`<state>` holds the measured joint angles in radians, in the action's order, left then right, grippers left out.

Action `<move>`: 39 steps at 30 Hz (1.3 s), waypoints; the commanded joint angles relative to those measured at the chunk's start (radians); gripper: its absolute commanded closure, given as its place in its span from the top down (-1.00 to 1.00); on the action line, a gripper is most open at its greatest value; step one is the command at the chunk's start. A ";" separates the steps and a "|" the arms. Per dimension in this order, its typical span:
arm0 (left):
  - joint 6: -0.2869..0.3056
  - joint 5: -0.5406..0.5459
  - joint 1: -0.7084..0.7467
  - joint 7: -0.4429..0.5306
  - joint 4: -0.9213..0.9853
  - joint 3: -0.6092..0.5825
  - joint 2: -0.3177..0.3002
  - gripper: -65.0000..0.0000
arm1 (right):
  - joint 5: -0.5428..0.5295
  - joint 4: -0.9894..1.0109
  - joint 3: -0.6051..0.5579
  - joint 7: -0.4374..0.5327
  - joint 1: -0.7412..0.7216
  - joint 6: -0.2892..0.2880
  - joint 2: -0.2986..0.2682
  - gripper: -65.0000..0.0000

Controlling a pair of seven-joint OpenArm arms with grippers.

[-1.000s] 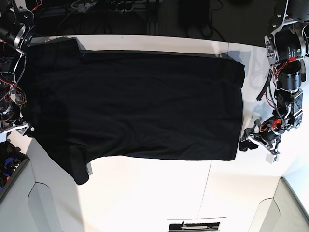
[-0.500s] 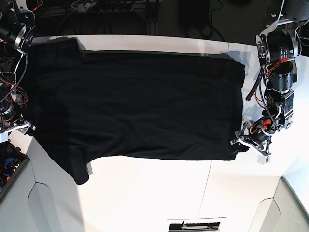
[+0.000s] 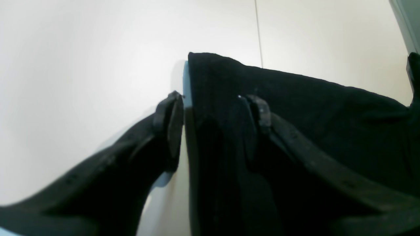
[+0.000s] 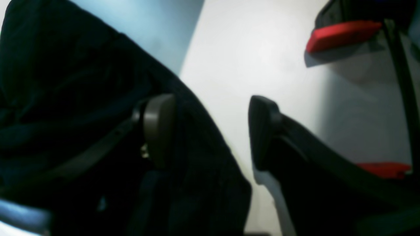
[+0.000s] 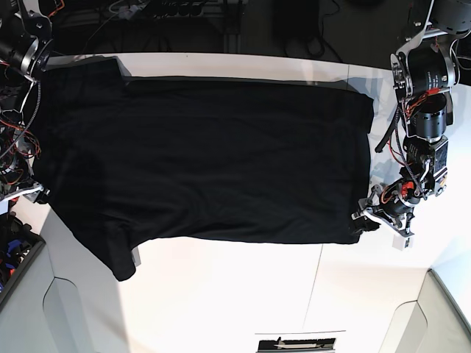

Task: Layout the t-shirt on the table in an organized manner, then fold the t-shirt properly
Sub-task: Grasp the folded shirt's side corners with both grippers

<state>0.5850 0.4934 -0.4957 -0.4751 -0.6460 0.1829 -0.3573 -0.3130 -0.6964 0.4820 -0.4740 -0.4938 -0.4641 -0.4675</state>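
While the t-shirt [image 5: 206,158] is lying flat, back up, on the table [image 5: 243,294] | left gripper [image 3: 213,114] is straddling the hem corner, jaws wide; right gripper [image 4: 210,131] is gaping at the shoulder edge | both should be closing together, low, pinching both layers

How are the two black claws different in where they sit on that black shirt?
The left gripper straddles a squared corner of the t-shirt; the right gripper straddles a slanting edge. The left gripper's bare-table finger hugs the cloth edge; the right gripper's stands clear of it. Both are open, one finger over cloth, one over the table.
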 commanded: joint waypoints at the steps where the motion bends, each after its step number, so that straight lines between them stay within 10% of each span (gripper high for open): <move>1: -0.001 -0.016 -0.016 -0.029 -0.006 -0.001 -0.008 -0.03 | -0.008 -0.013 0.000 0.022 -0.023 -0.009 -0.007 0.08; 14: 0.000 -0.016 -0.016 -0.029 -0.006 -0.001 -0.008 -0.04 | -0.016 -0.013 0.000 0.022 -0.024 -0.064 0.080 0.06; 20: 0.006 -0.011 -0.017 -0.018 -0.006 -0.001 -0.009 -0.62 | -0.021 -0.014 0.000 0.026 -0.024 -0.100 0.067 -1.00; 23: 0.077 -0.007 -0.017 -0.014 -0.006 0.000 -0.009 -0.99 | -0.067 -0.014 0.000 0.026 -0.024 -0.101 0.051 -1.00; 39: 0.113 0.352 -0.010 -0.256 -0.134 0.000 -0.073 -1.00 | -0.313 -0.015 0.000 -0.139 -0.023 -0.132 -0.050 -1.00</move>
<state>0.6807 0.8280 -0.4767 -0.7574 -0.7609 0.1791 -0.4137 -0.6075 -0.6964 0.4797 -0.6304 -0.4931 -0.5846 -0.4911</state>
